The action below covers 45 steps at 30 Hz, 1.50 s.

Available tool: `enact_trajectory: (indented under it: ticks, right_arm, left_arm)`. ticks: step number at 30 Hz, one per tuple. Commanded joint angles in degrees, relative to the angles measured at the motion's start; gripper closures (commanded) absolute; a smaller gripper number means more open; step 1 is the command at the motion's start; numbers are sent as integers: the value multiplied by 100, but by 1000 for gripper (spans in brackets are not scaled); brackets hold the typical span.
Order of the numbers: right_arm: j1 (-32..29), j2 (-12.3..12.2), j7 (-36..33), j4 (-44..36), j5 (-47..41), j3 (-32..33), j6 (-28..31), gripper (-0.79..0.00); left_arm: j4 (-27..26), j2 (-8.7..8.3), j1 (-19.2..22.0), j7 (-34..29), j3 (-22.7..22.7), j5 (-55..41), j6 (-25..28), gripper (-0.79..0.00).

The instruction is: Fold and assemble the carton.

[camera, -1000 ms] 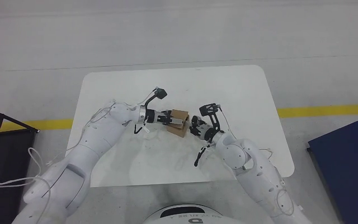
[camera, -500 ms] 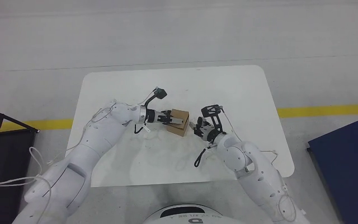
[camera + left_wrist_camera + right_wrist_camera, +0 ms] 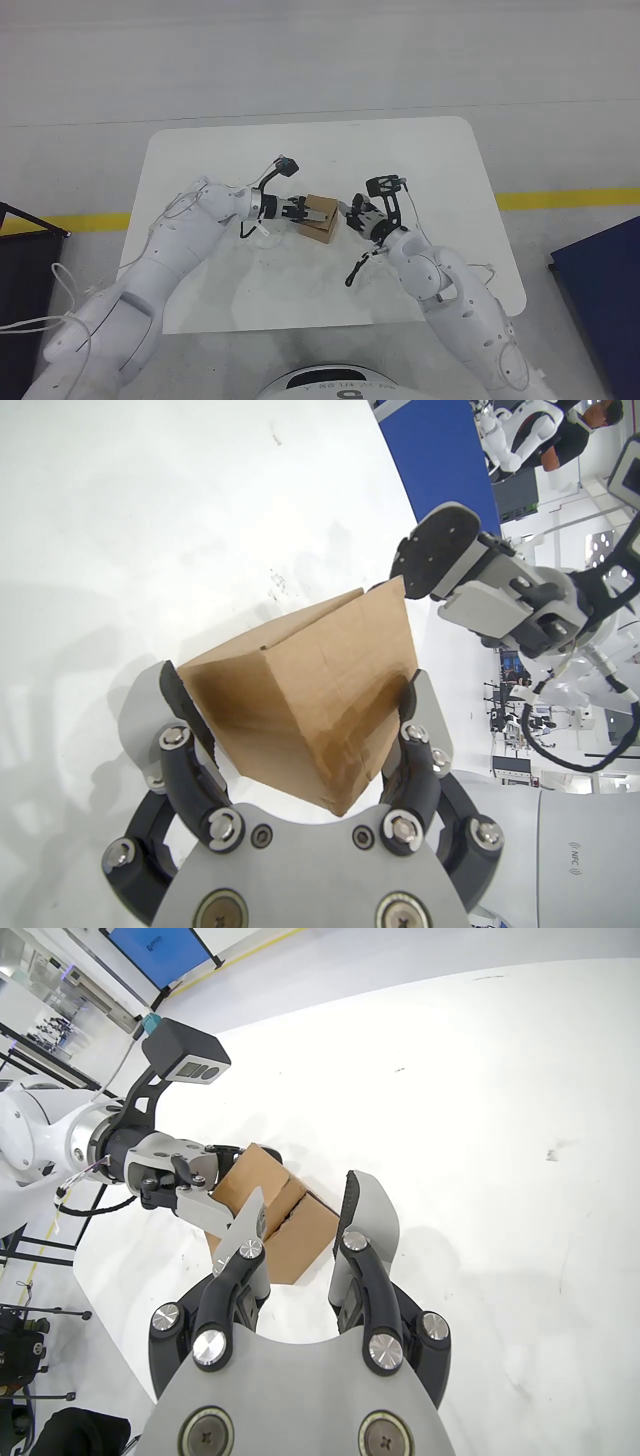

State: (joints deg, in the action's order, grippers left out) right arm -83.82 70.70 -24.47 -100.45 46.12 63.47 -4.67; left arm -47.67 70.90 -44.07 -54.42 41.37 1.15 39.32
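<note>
left gripper [image 3: 290, 685] is open around the carton [image 3: 321, 220] at the middle of the table [image 3: 420, 170]; right gripper [image 3: 305, 1190] is spread at its far end, perhaps touching. light, crushable card is best gripped along creases.

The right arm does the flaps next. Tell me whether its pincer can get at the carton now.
Probably yes. The right pincer stands open close by the carton's free end, with nothing between them; the left pincer is open around only the opposite end.

The carton [image 3: 320, 219] sits near the middle of the tabletop [image 3: 420, 160]. The left tool [image 3: 298, 211] is around its left end. The right tool [image 3: 352, 217] is just right of it.
</note>
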Motion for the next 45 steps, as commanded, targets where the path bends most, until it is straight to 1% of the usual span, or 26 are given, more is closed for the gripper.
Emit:
enact_trajectory:
  ticks: [1,5,11,16,18,20,26,29,32,33,34,35,36,39,42,44,45]
  right_arm:
    - [140,24,-132,121,-25,-65,-132,-336]
    - [300,51,-263,298,21,-161,-217,-339]
    - [239,56,3,155,100,-171,-54,-339]
    - [318,65,-334,235,159,-244,-89,-336]
    - [409,75,-592,358,173,-293,-171,-329]
    - [488,90,-689,420,203,-342,-256,-329]
    - [381,90,-370,170,238,-290,-185,-336]
    - [177,63,-214,-32,236,-170,-91,-336]
    - [-17,33,-139,-220,97,-32,128,-323]
    - [-86,21,-107,-291,20,20,270,-311]
    - [-147,9,-63,-372,-38,67,412,-259]
    - [-186,2,-35,-416,-75,92,505,-151]
    - [-236,-10,-25,-478,-108,127,656,0]
    - [-172,-14,-189,-391,-53,142,560,0]
    - [-23,12,-349,-200,-130,86,299,0]
    - [23,25,-454,-91,-223,75,138,0]
    - [37,27,-522,-47,-271,79,107,0]
  left_arm:
    - [-18,-6,-10,-1,14,9,-6,-785]
    - [-50,-16,-25,-7,34,40,-25,-782]
    - [-71,-23,-34,-39,54,55,-55,-782]
    - [-82,-22,-32,-55,67,53,-77,-785]
    - [-86,-21,-33,-56,71,55,-80,-785]
    - [-89,-21,-33,-71,71,60,-89,-782]
    - [-112,-21,-23,-78,89,67,-89,-785]
    - [-153,-46,-42,-48,184,-69,97,-785]
    - [-214,-129,-95,-26,399,-250,401,-785]
    - [-244,-174,-126,-21,499,-294,514,-785]
    - [-287,-225,-161,6,616,-328,614,-785]
    - [-317,-263,-197,24,701,-350,682,-785]
    - [-387,-348,-272,79,897,-376,804,-785]
    - [-624,-558,-549,204,1385,-435,1126,-785]
    - [-937,-750,-919,335,1840,-485,1389,-785]
    - [-1179,-827,-1155,411,1988,-564,1465,-785]
    - [-1179,-827,-1155,411,1988,-564,1465,-785]
